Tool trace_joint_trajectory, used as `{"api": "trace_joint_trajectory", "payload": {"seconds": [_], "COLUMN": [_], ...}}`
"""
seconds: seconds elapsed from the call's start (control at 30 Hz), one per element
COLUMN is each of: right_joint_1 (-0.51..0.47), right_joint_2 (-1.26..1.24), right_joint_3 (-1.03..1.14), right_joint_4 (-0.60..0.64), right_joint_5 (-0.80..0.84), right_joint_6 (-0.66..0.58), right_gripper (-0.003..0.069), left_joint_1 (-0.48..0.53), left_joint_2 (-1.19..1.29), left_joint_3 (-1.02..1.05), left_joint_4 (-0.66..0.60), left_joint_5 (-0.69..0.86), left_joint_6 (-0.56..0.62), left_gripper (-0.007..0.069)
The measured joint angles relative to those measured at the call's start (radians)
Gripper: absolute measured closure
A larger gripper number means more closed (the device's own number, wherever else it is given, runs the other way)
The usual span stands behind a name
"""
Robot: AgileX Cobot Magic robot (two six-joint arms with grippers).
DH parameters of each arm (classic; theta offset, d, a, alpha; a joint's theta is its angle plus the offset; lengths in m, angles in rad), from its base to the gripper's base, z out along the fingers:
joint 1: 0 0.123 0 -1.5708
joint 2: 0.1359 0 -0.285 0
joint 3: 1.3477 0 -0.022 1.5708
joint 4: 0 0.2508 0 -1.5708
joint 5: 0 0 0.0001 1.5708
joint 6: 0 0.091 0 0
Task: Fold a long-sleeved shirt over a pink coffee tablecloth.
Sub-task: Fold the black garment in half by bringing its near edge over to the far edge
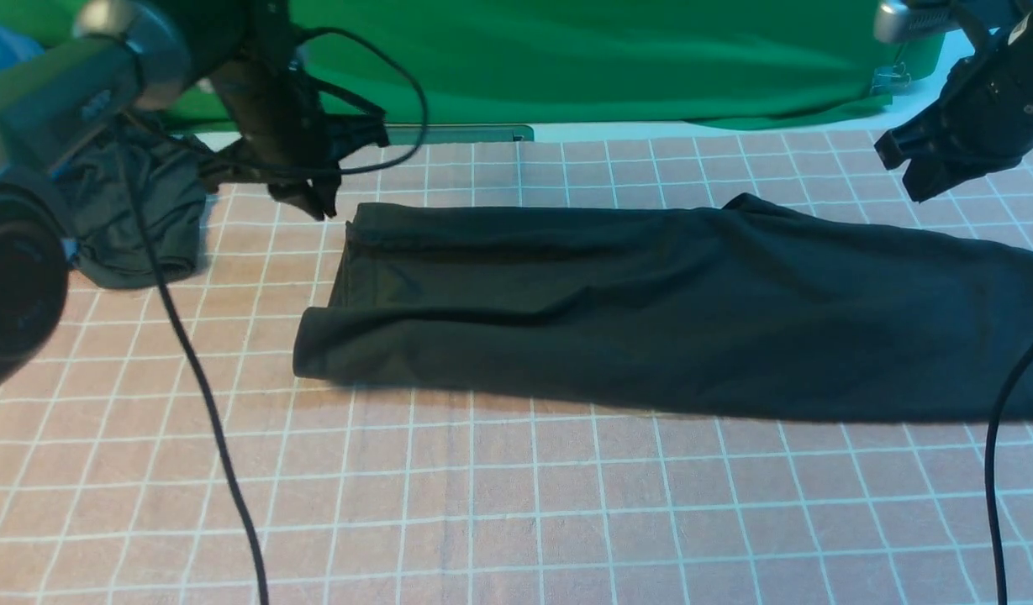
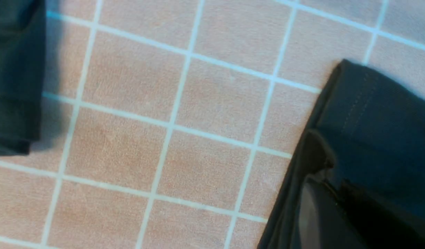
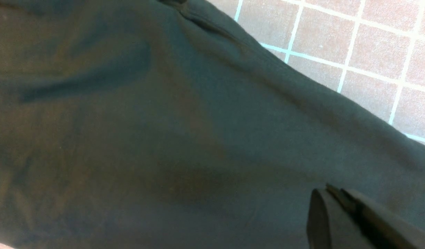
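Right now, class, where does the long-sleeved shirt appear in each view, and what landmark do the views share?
Front view: the long-sleeved shirt lies as a long band across the middle, off the right edge.
Left wrist view: only a hemmed corner of it, at lower right.
Right wrist view: it fills most of the picture, all but the upper right.
Shared landmark: the white grid of the pink tablecloth.

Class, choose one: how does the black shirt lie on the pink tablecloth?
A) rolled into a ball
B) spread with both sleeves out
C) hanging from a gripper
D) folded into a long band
D: the long-sleeved shirt lies as one long band across the pink coffee tablecloth, with no sleeve spread out.
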Motion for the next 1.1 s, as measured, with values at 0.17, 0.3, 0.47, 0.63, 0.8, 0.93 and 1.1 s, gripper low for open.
{"api": "trace_joint_trajectory", "payload": {"seconds": [0.17,0.3,0.47,0.63,0.8,0.93,1.1], "right_joint_1": [0.0,0.004,0.008,0.008,0.008,0.008,0.008], "right_joint_2": [0.0,0.0,0.0,0.0,0.0,0.0,0.0], "right_joint_3": [0.0,0.0,0.0,0.0,0.0,0.0,0.0], "right_joint_4": [0.0,0.002,0.023,0.026,0.027,0.027,0.027], "right_joint_5": [0.0,-0.001,-0.001,-0.001,-0.001,-0.001,-0.001], "right_joint_6": [0.0,0.0,0.0,0.0,0.0,0.0,0.0], "right_gripper": [0.0603,0.0603,0.0603,0.0603,0.0599,0.0595,0.0589], "left_joint_1": [0.025,0.024,0.024,0.024,0.024,0.024,0.024], "left_joint_2": [0.024,0.059,0.088,0.1,0.1,0.1,0.1], "left_joint_3": [0.0,0.0,0.0,0.0,0.0,-0.02,-0.106], "left_joint_4": [-0.069,-0.153,-0.194,-0.195,-0.198,-0.198,-0.193], "left_joint_5": [-0.001,-0.012,-0.03,-0.065,-0.063,-0.026,0.049], "left_joint_6": [0.056,0.133,0.174,0.236,0.257,0.259,0.246], "left_gripper": [0.0372,0.0181,0.0088,0.0238,0.0531,0.0584,0.0592]}}
